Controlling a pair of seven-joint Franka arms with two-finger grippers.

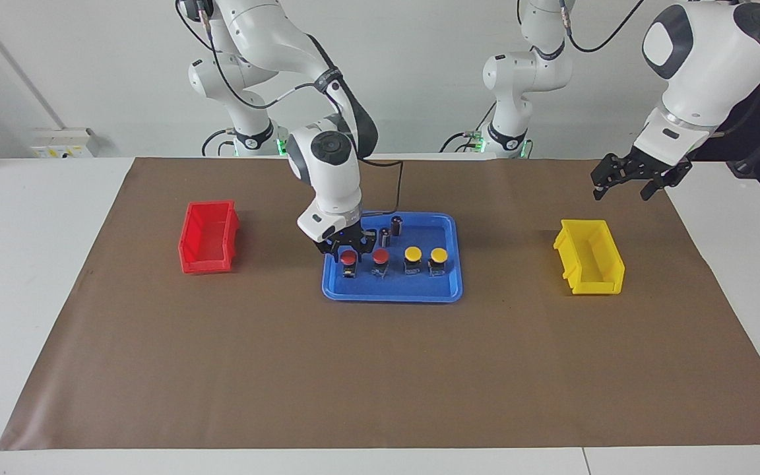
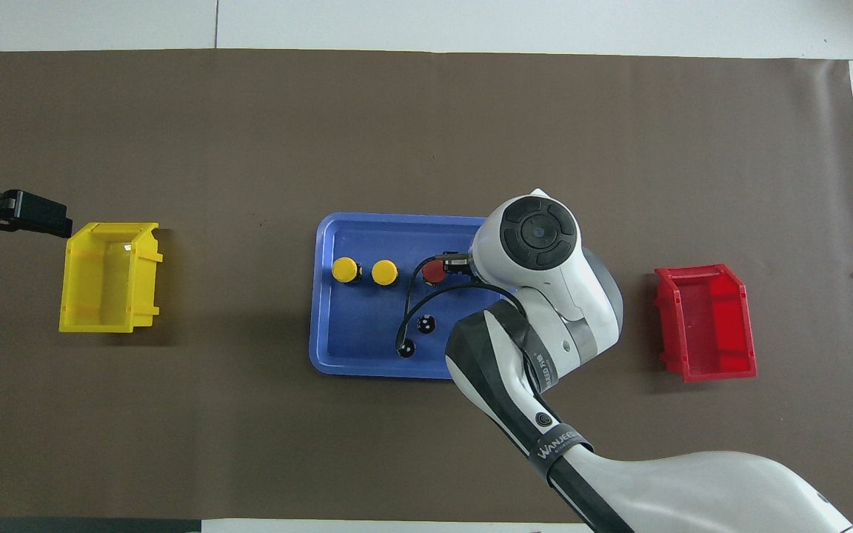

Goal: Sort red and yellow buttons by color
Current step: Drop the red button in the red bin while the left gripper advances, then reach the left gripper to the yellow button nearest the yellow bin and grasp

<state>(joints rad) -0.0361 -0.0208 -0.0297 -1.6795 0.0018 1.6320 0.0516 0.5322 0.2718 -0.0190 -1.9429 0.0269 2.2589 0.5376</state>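
Observation:
Four buttons stand in a row in the blue tray [image 1: 393, 287]: two red [image 1: 348, 256] [image 1: 380, 256] and two yellow [image 1: 412, 253] [image 1: 439, 254]. My right gripper [image 1: 348, 249] is low in the tray, fingers apart on either side of the red button at the right arm's end of the row. In the overhead view the right arm's hand hides that button; the other red button [image 2: 432, 272] and both yellow buttons [image 2: 345, 269] [image 2: 384, 272] show. My left gripper [image 1: 623, 190] is open and empty, up in the air beside the yellow bin [image 1: 590, 266], and waits.
A red bin [image 1: 208, 237] stands toward the right arm's end of the table. Two dark cylinders with light-dotted black tops [image 1: 396, 225] [image 1: 384, 236] stand in the tray, nearer to the robots than the buttons. A brown mat [image 1: 380, 369] covers the table.

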